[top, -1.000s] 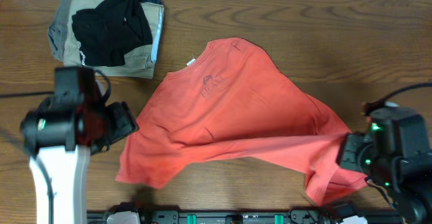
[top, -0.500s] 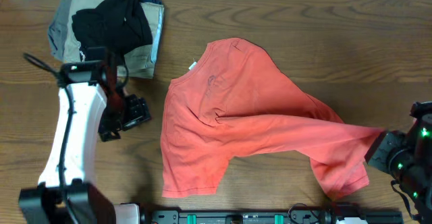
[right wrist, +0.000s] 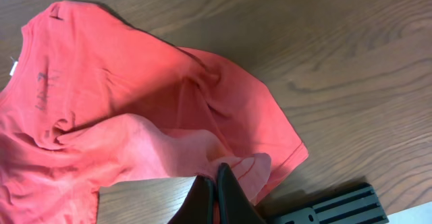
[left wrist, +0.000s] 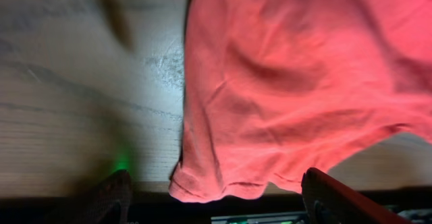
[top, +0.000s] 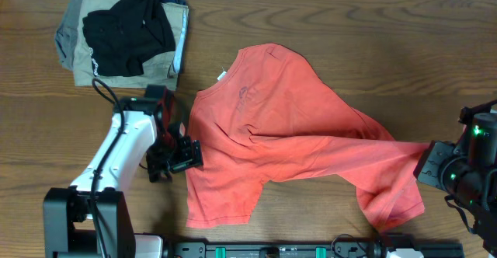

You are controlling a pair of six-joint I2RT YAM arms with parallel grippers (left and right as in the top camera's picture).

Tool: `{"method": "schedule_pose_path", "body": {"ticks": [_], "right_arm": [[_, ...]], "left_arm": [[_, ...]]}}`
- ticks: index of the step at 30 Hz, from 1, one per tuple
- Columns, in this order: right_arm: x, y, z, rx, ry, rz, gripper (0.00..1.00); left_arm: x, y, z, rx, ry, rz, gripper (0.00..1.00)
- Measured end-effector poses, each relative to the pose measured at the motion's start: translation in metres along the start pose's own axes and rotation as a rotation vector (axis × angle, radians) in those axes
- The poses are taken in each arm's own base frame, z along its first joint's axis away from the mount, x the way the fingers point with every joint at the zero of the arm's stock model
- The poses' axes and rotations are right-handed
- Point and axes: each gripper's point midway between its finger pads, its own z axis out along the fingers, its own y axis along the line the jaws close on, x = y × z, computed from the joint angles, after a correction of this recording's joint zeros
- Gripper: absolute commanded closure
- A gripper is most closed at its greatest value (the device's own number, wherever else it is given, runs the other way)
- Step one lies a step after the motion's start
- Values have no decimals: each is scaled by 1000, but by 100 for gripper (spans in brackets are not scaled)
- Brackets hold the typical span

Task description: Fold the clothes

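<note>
Flattening the T-shirt [top: 279, 126] — clamping its edge in the right gripper [right wrist: 214, 177], holding the left gripper [left wrist: 212, 177] agape, needing a hem pinch next

Overhead view lit evenly and softly; worktop [top: 365, 33] grain rendered sharp; faint shadow cast beside left arm [top: 116, 153]. Left wrist view softened by blur; pale glare seen on wood; left claw [left wrist: 214, 183] fingers [left wrist: 337, 197] shown dark, out of focus, green glow beside them. Right wrist view rendered sharp.
</note>
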Motion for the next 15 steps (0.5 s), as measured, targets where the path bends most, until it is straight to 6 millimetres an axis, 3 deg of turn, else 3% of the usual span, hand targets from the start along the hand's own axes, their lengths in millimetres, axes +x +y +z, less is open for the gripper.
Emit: {"method": "schedule_pose_path", "body": {"ticks": [6, 15], "right_arm": [[2, 1, 0, -7, 9, 0, 99], [2, 1, 0, -8, 10, -1, 99]], "left_arm": [[8, 11, 11, -43, 24, -58, 18], [5, 7, 27, -53, -7, -60, 19]]}}
